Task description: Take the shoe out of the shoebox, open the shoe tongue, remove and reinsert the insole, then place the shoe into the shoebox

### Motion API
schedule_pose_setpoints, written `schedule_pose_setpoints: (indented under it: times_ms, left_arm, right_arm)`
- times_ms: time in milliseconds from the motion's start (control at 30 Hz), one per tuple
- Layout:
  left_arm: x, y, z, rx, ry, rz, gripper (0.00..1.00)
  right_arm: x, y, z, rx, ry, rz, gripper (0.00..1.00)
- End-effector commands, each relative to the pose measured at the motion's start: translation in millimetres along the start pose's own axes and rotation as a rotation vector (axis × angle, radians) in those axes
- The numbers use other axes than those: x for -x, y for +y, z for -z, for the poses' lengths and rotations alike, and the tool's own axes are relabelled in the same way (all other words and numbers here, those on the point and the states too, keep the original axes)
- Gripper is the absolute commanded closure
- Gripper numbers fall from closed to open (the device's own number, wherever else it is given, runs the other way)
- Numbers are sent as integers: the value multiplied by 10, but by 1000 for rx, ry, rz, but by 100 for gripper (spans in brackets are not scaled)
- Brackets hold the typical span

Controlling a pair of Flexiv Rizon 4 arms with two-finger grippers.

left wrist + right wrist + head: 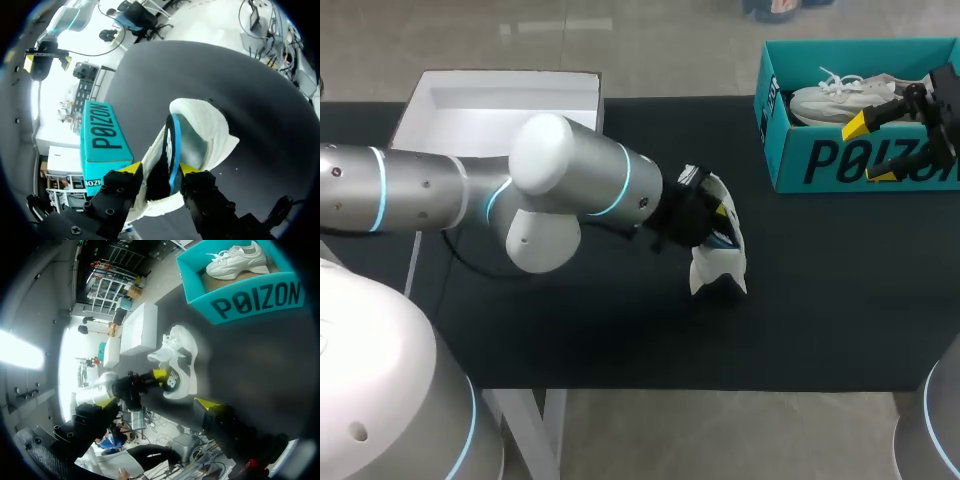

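Observation:
A white shoe (pixel 720 262) stands tipped up on the black table near its middle. My left gripper (pixel 695 215) is at the shoe's opening. In the left wrist view my left gripper (pixel 160 170) is open, its yellow tips on either side of a black insole with a blue edge (pixel 172 145) that stands inside the shoe (pixel 215 130). The teal shoebox (pixel 790 165) sits at the far right with a second white shoe (pixel 835 98) in it. My right gripper (pixel 870 150) hangs open over the box's near wall, empty; its wrist view (pixel 157 402) looks toward the shoe (pixel 177 360).
An open white box stands at the table's back left. The left arm's elbow (pixel 555 190) spans the table's left half. Bare black tabletop (pixel 840 300) lies between the shoe and the shoebox and along the front edge.

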State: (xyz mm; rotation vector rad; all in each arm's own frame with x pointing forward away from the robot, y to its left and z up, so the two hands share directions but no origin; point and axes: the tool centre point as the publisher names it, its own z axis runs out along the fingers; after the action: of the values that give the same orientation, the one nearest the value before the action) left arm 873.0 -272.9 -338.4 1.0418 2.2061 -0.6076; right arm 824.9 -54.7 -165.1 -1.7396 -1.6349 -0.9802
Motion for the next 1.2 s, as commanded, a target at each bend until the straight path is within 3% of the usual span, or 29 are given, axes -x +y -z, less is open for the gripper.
schedule_pose_setpoints:
  times_ms: [33, 100, 167, 300, 333, 367, 400, 667, 833, 1200]
  left_arm:
    - [-19, -8, 63, -79, -1, -3, 33]
    - [-17, -23, 76, -80, -2, -9, 34]
    - [-17, -38, 96, -84, -2, -14, 45]
    - [-27, -67, 128, -96, -2, -24, 55]
    - [-35, -77, 130, -105, 0, -26, 65]
    - [-45, -86, 128, -107, 2, -28, 85]
    - [-54, -93, 124, -113, 7, -32, 100]
    - [-163, -91, 2, -135, 48, -40, 100]
    - [-193, -47, -71, -108, 39, -50, 100]
    - [-241, -95, -120, -158, 4, -4, 100]
  right_arm:
    - [1, -2, -1, 0, -2, -1, 0]
    - [1, -2, -1, 0, -2, -1, 0]
    - [1, -2, -1, 0, -2, -1, 0]
    - [1, -2, -1, 0, -2, -1, 0]
    - [1, -2, -1, 0, -2, -1, 0]
    - [1, -2, -1, 0, -2, -1, 0]
    - [1, -2, -1, 0, -2, -1, 0]
    - [1, -2, -1, 0, -2, -1, 0]
    - [1, -2, -1, 0, -2, -1, 0]
    - [1, -2, -1, 0, -2, -1, 0]
